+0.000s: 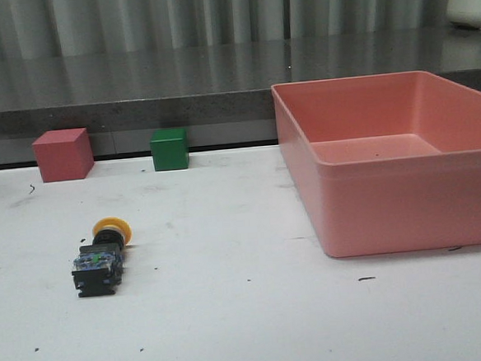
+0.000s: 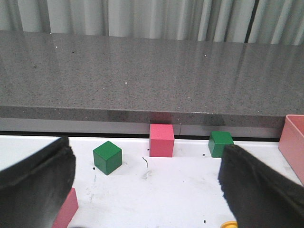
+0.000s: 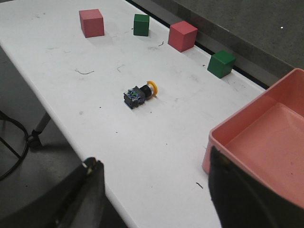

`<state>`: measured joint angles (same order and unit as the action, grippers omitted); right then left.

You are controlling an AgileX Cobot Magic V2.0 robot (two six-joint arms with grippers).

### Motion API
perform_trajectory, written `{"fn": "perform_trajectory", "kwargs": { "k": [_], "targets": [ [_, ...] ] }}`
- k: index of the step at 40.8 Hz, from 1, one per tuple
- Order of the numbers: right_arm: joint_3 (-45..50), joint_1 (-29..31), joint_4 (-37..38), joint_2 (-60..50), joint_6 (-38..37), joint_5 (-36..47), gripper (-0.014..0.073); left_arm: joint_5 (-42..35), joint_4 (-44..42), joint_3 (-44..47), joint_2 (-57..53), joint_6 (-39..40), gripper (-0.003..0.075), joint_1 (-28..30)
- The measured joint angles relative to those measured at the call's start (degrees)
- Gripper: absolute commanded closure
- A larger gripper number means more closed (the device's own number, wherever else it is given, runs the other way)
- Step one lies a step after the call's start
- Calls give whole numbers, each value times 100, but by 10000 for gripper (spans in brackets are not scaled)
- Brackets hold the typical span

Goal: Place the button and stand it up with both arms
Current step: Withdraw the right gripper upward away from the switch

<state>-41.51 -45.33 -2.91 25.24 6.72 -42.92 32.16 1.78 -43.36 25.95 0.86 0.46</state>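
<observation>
On the white surface (image 1: 233, 313), items run left to right along the far edge in the front view: a red cube (image 1: 63, 154), then a green cube (image 1: 170, 148) well apart from it, both standing against the grey ledge (image 1: 135, 89). The button (image 1: 99, 255) lies on its side in the left half of the surface, nearer the camera than the cubes, touching nothing; its yellow cap points toward the ledge and its black body toward the camera. The pink bin (image 1: 389, 182) occupies the right side, well apart from the button. Neither arm appears in the front view. In the left wrist view, the left gripper (image 2: 149, 190) is wide open and holds nothing; its fingers (image 2: 33, 185) frame the cubes, and the yellow cap edge shows at the lower margin. In the right wrist view, the right gripper (image 3: 154, 194) is part open and empty, raised beside the surface edge and the bin, well apart from the button.
</observation>
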Motion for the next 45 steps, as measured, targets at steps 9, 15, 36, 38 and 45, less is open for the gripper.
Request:
{"fn": "perform_trajectory", "kwargs": {
  "k": [9, 15, 36, 38, 45],
  "targets": [
    [13, 0, 0, 0, 0, 0, 102, -50, 0, -3, 0, 0, 122, 0],
    [13, 0, 0, 0, 0, 0, 102, 274, 0, -318, 195, 0, 122, 0],
    [13, 0, 0, 0, 0, 0, 102, 2818, 11, -2144, 2408, -230, 122, -1111],
    [13, 0, 0, 0, 0, 0, 102, 3036, 48, -2283, 2670, -245, 122, -1273],
    [13, 0, 0, 0, 0, 0, 102, 3317, 406, -2664, 3719, -253, 122, -1595]
  ]
}}
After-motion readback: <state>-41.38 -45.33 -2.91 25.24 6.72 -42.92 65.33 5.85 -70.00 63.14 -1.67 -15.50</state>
